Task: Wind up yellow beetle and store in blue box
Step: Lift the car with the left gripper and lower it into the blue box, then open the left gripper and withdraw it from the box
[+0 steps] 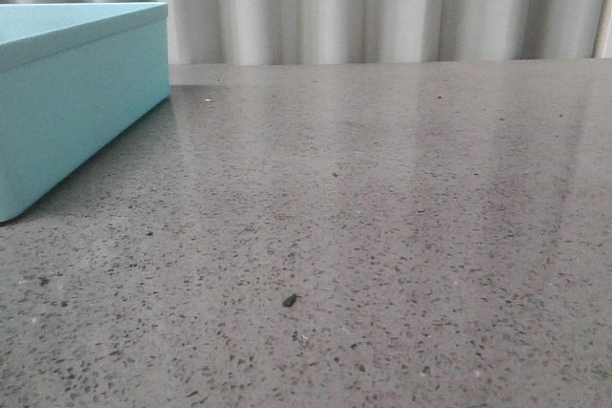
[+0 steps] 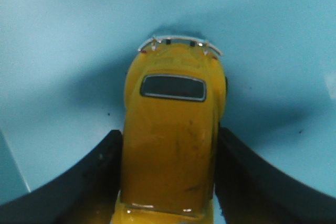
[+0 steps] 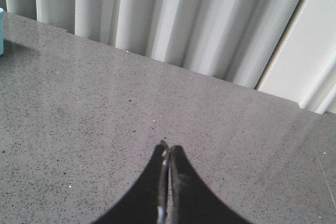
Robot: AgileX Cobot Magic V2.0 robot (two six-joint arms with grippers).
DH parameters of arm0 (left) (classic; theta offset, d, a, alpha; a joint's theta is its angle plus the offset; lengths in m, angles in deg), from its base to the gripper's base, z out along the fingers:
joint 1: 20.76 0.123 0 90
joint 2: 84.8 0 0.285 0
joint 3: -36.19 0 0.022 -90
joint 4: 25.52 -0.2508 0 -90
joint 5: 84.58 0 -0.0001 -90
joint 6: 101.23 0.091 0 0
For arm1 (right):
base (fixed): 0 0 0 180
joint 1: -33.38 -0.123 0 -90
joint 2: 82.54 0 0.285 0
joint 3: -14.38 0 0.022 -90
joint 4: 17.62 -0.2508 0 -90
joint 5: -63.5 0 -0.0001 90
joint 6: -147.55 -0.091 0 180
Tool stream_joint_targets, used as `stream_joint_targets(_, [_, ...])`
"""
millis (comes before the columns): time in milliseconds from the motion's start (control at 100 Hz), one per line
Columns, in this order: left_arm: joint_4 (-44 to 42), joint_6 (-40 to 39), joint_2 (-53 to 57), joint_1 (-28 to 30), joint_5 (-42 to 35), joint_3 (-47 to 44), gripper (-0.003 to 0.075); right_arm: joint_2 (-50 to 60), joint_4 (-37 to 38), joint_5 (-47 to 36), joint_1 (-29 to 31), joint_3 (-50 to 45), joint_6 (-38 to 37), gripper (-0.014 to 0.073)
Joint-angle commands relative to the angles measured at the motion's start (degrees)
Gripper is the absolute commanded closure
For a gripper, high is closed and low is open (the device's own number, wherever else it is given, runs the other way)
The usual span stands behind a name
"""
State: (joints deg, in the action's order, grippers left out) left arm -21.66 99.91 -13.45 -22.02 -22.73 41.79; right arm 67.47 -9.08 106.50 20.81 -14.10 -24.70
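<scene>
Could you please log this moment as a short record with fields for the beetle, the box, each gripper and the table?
beetle: yellow beetle, between the left gripper's opening fingers, its chrome bumper close to a turquoise surface
box: blue box, at the table's left in the front view; beetle not visible from there
left gripper: left gripper, opening around the beetle
right gripper: right gripper, shut, holding nothing, over the table
table: grey speckled table

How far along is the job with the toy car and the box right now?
Picking up looks done: the left gripper is letting go of the yellow toy car between its fingers, against a blue surface that looks like the inside of the blue box. Winding can't be judged. Release is under way. The right gripper is shut and empty over the table.
</scene>
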Motion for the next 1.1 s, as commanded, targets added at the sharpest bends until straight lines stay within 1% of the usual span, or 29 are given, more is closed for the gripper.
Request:
stream_joint_targets(0, [1.1,-1.1,2.6,0.0,-3.9,0.7,0.0301,-0.6,1.3,-3.9,-0.2,1.3,0.5,0.0645])
stream_joint_targets(60, [3.7,-1.1,2.6,0.0,-5.5,0.7,0.0246,-0.6,1.3,-3.8,-0.2,1.3,0.5,0.0645])
stream_joint_targets(100, [6.1,-1.1,2.6,0.0,-6.4,0.7,0.0233,-0.6,1.4,-3.8,-0.2,1.3,0.5,0.0645])
stream_joint_targets(210, [10.8,-1.1,4.0,0.0,-6.3,1.4,0.0248,-0.6,1.9,-3.8,-0.2,1.3,0.5,0.0645])
stream_joint_targets(270, [14.1,-1.1,5.7,0.0,-7.6,1.5,0.0265,-0.6,2.2,-3.8,-0.2,1.3,0.5,0.0645])
stream_joint_targets(340, [16.9,-0.5,8.7,0.0,-8.3,1.5,0.0307,-0.6,2.4,-4.0,-0.2,1.3,0.5,0.0645])
stream_joint_targets(560, [23.9,-0.5,21.9,0.0,-10.4,1.5,0.0522,-0.6,2.0,-4.1,-0.2,1.3,0.5,0.0645])
stream_joint_targets(670, [27.1,-0.5,30.4,-2.1,-11.9,-0.1,0.0610,0.0,1.3,-5.9,-0.2,0.5,0.5,0.0645])
stream_joint_targets(750, [25.6,-0.1,37.0,-5.8,-13.0,-3.1,0.0642,1.5,0.5,-9.2,-0.2,-1.4,0.5,0.0645])
stream_joint_targets(840, [21.0,1.2,45.3,-10.7,-11.8,-7.7,0.0643,4.1,0.4,-13.3,-0.2,-4.1,0.5,0.0645])
stream_joint_targets(920, [17.6,1.2,53.3,-14.9,-11.2,-14.5,0.0643,6.4,0.4,-15.8,-0.2,-6.2,0.5,0.0645])
stream_joint_targets(1000, [16.8,1.2,62.1,-16.9,-11.9,-21.8,0.0643,7.6,0.4,-15.9,-0.2,-6.8,0.5,0.0645])
stream_joint_targets(1090, [16.3,-0.6,72.4,-17.0,-12.3,-30.6,0.0649,8.0,0.4,-15.5,-0.2,-6.9,0.5,0.0645])
